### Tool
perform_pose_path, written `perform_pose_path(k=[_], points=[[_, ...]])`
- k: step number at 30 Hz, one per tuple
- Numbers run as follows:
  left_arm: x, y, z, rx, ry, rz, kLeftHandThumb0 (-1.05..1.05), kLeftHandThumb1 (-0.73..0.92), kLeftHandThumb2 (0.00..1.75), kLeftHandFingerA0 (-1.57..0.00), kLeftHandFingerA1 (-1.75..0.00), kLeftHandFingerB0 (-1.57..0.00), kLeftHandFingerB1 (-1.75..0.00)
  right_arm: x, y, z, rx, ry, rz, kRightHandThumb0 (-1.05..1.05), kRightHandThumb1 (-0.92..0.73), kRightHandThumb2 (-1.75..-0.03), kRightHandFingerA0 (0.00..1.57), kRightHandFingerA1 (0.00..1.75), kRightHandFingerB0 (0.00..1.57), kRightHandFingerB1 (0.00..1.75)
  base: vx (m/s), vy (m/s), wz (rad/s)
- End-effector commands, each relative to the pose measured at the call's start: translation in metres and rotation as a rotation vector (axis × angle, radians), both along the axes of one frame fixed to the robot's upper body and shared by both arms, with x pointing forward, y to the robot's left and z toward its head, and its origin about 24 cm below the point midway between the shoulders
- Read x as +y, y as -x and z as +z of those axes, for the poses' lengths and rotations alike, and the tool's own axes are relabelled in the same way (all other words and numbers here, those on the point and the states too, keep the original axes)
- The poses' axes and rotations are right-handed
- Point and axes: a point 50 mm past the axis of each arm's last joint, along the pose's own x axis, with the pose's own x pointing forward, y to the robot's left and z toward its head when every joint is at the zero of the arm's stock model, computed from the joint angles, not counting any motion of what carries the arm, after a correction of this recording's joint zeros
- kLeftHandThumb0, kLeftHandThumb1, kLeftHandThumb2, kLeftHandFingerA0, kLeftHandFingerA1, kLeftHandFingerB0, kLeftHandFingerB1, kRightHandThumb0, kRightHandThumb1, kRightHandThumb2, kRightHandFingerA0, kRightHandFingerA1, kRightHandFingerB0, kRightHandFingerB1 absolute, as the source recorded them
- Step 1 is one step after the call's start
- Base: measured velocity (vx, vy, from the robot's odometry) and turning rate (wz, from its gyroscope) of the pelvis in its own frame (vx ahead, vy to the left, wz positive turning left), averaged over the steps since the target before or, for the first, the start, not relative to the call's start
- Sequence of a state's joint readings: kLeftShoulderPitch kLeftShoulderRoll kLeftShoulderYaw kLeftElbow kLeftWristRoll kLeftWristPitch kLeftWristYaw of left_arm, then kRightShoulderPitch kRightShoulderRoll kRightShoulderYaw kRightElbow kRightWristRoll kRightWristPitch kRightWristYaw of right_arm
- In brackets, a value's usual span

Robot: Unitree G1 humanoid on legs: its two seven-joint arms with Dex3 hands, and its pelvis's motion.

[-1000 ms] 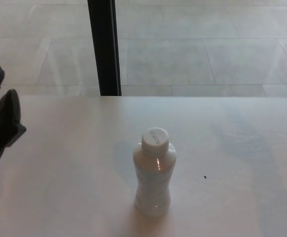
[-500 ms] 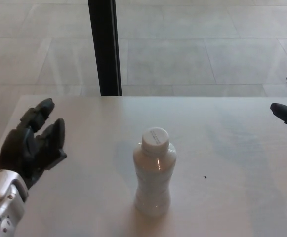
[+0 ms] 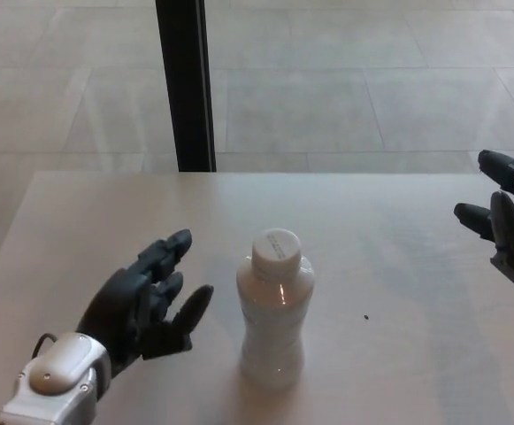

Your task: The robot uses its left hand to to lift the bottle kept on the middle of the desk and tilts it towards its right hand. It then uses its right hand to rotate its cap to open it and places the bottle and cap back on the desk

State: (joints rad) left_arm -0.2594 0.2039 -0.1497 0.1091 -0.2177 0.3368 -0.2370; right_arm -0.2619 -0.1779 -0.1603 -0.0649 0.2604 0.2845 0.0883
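Standing capped: unlabelled white bottle (image 3: 275, 314)

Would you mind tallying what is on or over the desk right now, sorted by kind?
Bottles: 1, the white bottle, upright.
Caps: 1, the white cap, on the bottle.
Robot hands: 2, left hand and right hand, both open.
Total: 4.

Office or lobby-like indoor space: pale desk (image 3: 398, 230), large-tiled floor (image 3: 345, 88), black pillar (image 3: 184, 84) behind.
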Motion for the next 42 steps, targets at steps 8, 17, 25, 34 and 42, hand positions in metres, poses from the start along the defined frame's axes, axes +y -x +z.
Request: perform_pose_path(k=[8,17,25,34,42], points=[[0.018,0.025,-0.004,0.014,-0.415,-0.333,-0.96,0.49,0.72,0.0,0.0,0.0,0.0,-0.007,0.002,-0.003,0.016,0.016,-0.046,-0.74,-0.84,-0.65,0.41,0.54,0.35,0.34,0.0,0.0,0.0],[0.024,0.025,-0.007,0.027,-0.423,-0.289,-1.02,0.6,0.59,0.0,0.0,0.0,0.0,-0.012,0.003,-0.004,0.014,0.034,-0.072,-0.73,-0.84,-0.66,0.36,0.54,0.32,0.33,0.0,0.0,0.0],[0.003,0.019,-0.007,-0.093,-0.254,-0.1,-1.03,0.58,0.99,0.0,-0.17,0.0,0.0,-0.007,0.002,-0.003,0.007,0.029,-0.07,-0.72,-0.85,-0.66,0.36,0.59,0.33,0.34,0.0,0.0,0.0],[-0.011,0.02,-0.017,-0.103,-0.09,0.093,-1.01,0.63,0.6,0.0,0.0,0.0,0.0,-0.008,0.003,-0.004,0.013,0.04,-0.068,-0.77,-0.73,-0.78,0.33,0.58,0.28,0.38,0.0,0.0,0.0],[-0.023,0.029,-0.034,-0.024,-0.022,0.089,-1.04,0.61,0.6,0.0,0.0,0.0,0.0,-0.008,0.003,-0.004,0.013,0.042,-0.061,-0.77,-0.72,-0.78,0.33,0.6,0.29,0.38,0.0,0.0,0.0]])
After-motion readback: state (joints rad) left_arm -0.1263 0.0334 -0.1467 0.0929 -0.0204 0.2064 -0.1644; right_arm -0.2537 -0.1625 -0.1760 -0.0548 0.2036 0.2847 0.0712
